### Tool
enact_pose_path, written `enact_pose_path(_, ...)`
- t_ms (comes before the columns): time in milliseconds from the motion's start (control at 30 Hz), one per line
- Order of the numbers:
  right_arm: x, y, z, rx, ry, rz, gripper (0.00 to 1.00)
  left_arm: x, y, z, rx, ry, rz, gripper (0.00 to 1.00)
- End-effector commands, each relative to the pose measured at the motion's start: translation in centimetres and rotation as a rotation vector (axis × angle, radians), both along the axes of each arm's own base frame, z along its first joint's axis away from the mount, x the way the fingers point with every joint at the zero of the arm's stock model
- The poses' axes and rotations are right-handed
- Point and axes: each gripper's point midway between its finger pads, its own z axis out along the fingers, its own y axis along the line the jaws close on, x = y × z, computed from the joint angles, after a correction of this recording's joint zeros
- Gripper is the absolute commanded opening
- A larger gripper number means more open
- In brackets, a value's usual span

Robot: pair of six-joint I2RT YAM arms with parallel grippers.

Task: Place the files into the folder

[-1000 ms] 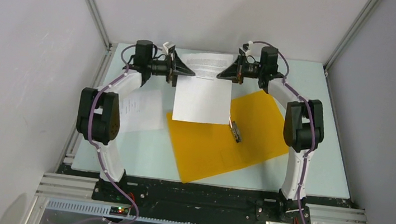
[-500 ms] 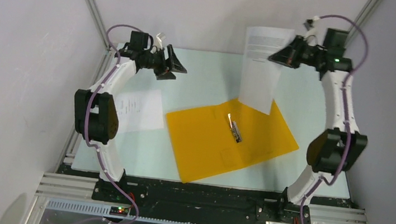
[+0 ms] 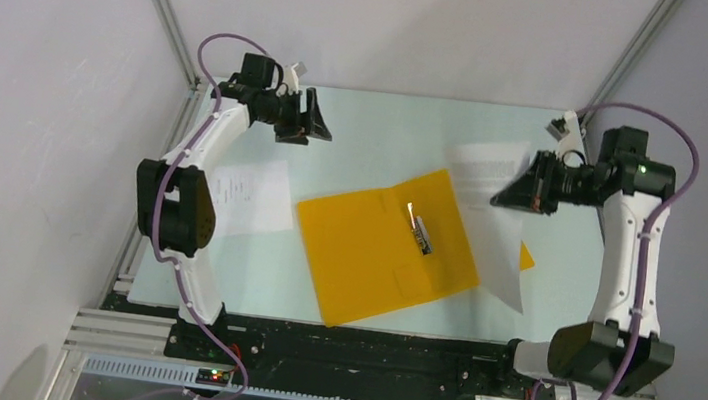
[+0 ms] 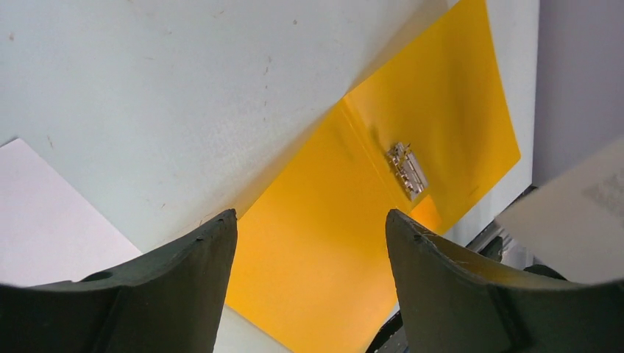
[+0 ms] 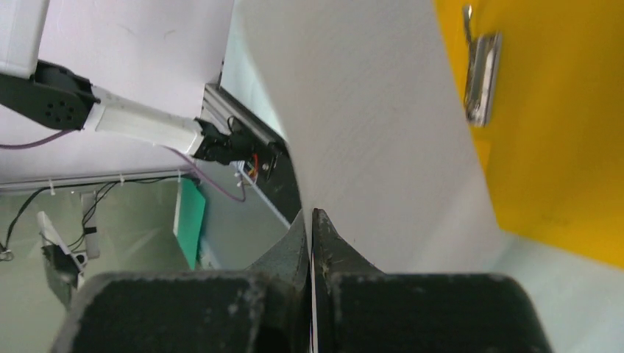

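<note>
Worktop (image 3: 378, 127) with the folder (image 3: 374, 253) laid open and askew near its middle. The folder is pinned by nothing visible, so it is judged that it may be pushed or turned across the smooth surface if a sheet edge is dragged against it. The held sheet (image 3: 500, 252) is pinched at its right edge by the right end effector (image 3: 499, 198), which is closed tight on the paper. The sheet is hung slantwise over the folder's right leaf, with its lower corner carried past the folder's near right edge; whether it is touching the leaf cannot be told. Because it is gripped at a single place, it may be swung, curled or buckled when lowered, and may be set down crooked or overhanging the cover. The second sheet (image 3: 250, 196) is laid flat on the worktop, left of the folder and apart from it; so thin a sheet lying flush is judged hard to lift. The left end effector (image 3: 317, 117) is held wide and empty above the far left of the worktop. The clip (image 3: 420, 233) is seated uncovered beside the spine, where a descending paper edge may be snagged. Worktop: pale green, matte, faintly speckled. Folder: orange-yellow, rectangular, thin, creased along the spine. Sheets: white, limp, printed with small black text. Clip: small, oblong, bright metal.
</note>
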Motion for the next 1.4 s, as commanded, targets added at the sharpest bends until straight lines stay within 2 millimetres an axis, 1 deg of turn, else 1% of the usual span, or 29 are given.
enact_pose_path(0,-3.8,-0.4,-1.2,0.014,0.084,-0.017,0.0,-0.1,0.4,-0.3,0.046,-0.016,-0.018,0.78)
enact_pose_path(67,-2.9,-1.2,-2.0,-0.02,0.095,-0.028,0.0,-0.1,0.5,-0.3,0.05,-0.018,-0.018,0.78)
enact_pose_path(100,-2.1,-1.7,-2.9,-0.045,0.118,-0.037,0.0,-0.2,0.5,-0.4,0.052,-0.016,-0.017,0.78)
enact_pose_path(200,1.0,-4.5,-6.5,-0.249,0.126,-0.064,0.0,-0.2,0.6,-0.5,0.06,-0.017,-0.02,0.78)
enact_pose_path(233,2.1,-5.1,-8.1,-0.275,0.164,-0.058,0.0,-0.2,0.6,-0.4,0.061,-0.022,-0.02,0.78)
enact_pose_path(267,3.7,-6.2,-9.8,-0.349,0.18,-0.056,0.0,-0.2,0.8,-0.3,0.068,-0.027,-0.021,0.78)
enact_pose_path(300,4.6,-6.6,-10.5,-0.388,0.184,-0.046,0.0,-0.3,0.8,-0.1,0.073,-0.033,-0.024,0.78)
enact_pose_path(333,6.2,-7.5,-11.8,-0.439,0.196,-0.035,0.0,-0.3,1.1,0.0,0.09,-0.046,-0.029,0.78)
enact_pose_path(367,6.8,-7.6,-12.4,-0.47,0.198,-0.014,0.0,-0.5,1.3,0.1,0.109,-0.062,-0.042,0.78)
enact_pose_path(400,8.2,-8.6,-14.0,-0.534,0.217,0.006,0.0,-0.6,1.7,0.0,0.137,-0.061,-0.04,0.78)
enact_pose_path(433,8.7,-8.6,-14.7,-0.563,0.22,0.029,0.0,-0.7,2.1,0.0,0.17,-0.086,-0.06,0.78)
enact_pose_path(467,9.7,-9.1,-16.0,-0.595,0.235,0.061,0.0,-0.9,2.9,-0.4,0.214,-0.084,-0.055,0.78)
enact_pose_path(500,10.1,-9.0,-16.7,-0.608,0.239,0.082,0.0,-1.0,3.5,-0.4,0.247,-0.099,-0.064,0.78)
enact_pose_path(533,11.0,-9.4,-17.8,-0.631,0.243,0.099,0.0,-1.1,4.2,-0.3,0.282,-0.107,-0.053,0.78)
enact_pose_path(567,11.8,-9.6,-18.1,-0.66,0.219,0.11,0.0,-1.1,4.9,-0.5,0.314,-0.117,-0.056,0.78)
enact_pose_path(600,12.1,-9.7,-19.1,-0.669,0.23,0.125,0.0,-1.3,5.3,-0.3,0.331,-0.127,-0.059,0.78)
enact_pose_path(633,12.8,-9.7,-19.1,-0.683,0.205,0.139,0.0,-1.4,6.0,-0.5,0.362,-0.132,-0.059,0.78)
enact_pose_path(667,13.1,-9.7,-19.8,-0.683,0.211,0.152,0.0,-1.6,6.3,-0.2,0.376,-0.137,-0.056,0.78)
enact_pose_path(700,13.8,-9.5,-19.8,-0.684,0.19,0.156,0.0,-1.7,6.9,-0.4,0.402,-0.137,-0.054,0.78)
enact_pose_path(733,14.1,-9.4,-20.4,-0.678,0.198,0.164,0.0,-2.0,7.2,-0.5,0.415,-0.134,-0.055,0.78)
enact_pose_path(767,14.6,-9.0,-20.4,-0.664,0.181,0.172,0.0,-2.1,7.6,-0.7,0.439,-0.138,-0.057,0.78)
enact_pose_path(800,14.7,-8.6,-21.0,-0.648,0.192,0.191,0.0,-2.5,7.9,-0.9,0.452,-0.131,-0.062,0.78)
enact_pose_path(833,14.8,-7.8,-20.7,-0.611,0.184,0.218,0.0,-2.5,8.3,-1.1,0.476,-0.13,-0.061,0.79)
enact_pose_path(867,14.7,-7.2,-21.2,-0.582,0.197,0.242,0.0,-2.9,8.6,-1.4,0.489,-0.121,-0.064,0.78)
enact_pose_path(900,14.5,-6.3,-21.1,-0.524,0.198,0.274,0.0,-3.0,8.8,-1.6,0.508,-0.119,-0.068,0.79)
enact_pose_path(1033,14.3,-4.6,-21.5,-0.402,0.222,0.309,0.0,-3.8,9.5,-2.0,0.537,-0.104,-0.075,0.79)
enact_pose_path(1167,13.8,-3.3,-21.5,-0.312,0.236,0.359,0.0,-4.1,9.7,-2.0,0.551,-0.105,-0.079,0.79)
enact_pose_path(1200,13.7,-3.1,-21.2,-0.3,0.241,0.365,0.0,-4.1,9.8,-2.0,0.556,-0.105,-0.08,0.79)
enact_pose_path(1367,13.8,-2.4,-21.7,-0.257,0.279,0.364,0.0,-4.3,10.0,-2.2,0.566,-0.1,-0.081,0.79)
